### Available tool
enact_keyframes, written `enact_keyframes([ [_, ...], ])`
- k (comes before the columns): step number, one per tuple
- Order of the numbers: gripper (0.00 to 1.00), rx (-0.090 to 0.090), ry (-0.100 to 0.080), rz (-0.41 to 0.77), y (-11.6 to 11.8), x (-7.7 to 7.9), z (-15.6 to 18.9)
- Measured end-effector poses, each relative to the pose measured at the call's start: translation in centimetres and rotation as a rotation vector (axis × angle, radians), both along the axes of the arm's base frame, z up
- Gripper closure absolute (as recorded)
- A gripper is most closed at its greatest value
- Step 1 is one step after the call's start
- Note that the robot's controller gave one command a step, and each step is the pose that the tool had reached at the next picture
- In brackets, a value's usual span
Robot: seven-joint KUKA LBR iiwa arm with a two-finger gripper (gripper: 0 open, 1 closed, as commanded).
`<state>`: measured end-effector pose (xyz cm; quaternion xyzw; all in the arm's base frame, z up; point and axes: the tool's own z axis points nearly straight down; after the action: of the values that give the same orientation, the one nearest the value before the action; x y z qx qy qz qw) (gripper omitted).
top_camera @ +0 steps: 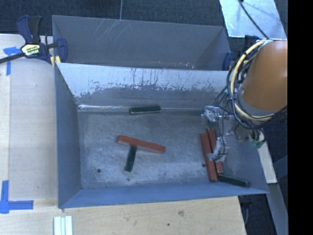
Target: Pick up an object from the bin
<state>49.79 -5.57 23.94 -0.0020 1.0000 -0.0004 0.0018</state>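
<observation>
Status: pick not done. No object is seen lifted clear; everything in view lies on the floor of the bin (pixel 146 82).

Gripper (pixel 216 154): low at the right side of the bin, close to the right wall, hanging beneath the arm's orange cover (pixel 264 77). Its tip sits on or just above a pair of red-brown sticks (pixel 205 142) lying side by side, running front to back along that wall. Actual contact cannot be made out. Cannot tell whether the gripper is apart or together, and no object is visibly clamped in it.

Likely target, as a judgement: the red-brown sticks under the gripper. A dark stick (pixel 234 181) lies just beyond their near end, in the front-right corner.

Other contents, well apart from the gripper: a red-brown bar (pixel 141 145) mid-floor, a short dark bar (pixel 130 159) touching it from the front to form a T, and a dark bar (pixel 145 110) along the foot of the back wall.

Left to do: secure a grasp, lift clear of the bin.
</observation>
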Motion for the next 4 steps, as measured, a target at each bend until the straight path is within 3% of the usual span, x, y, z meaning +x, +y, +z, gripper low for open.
enact_keyframes([
  [1,0.0,0.0,0.007,0.222,-7.3,0.7,-9.8],
  [2,0.0,-0.003,-0.001,0.624,-8.2,3.7,-10.1],
  [3,0.0,-0.003,-0.002,1.029,-5.0,5.7,-10.0],
  [4,0.0,0.001,0.004,1.484,-3.4,5.6,-13.1],
])
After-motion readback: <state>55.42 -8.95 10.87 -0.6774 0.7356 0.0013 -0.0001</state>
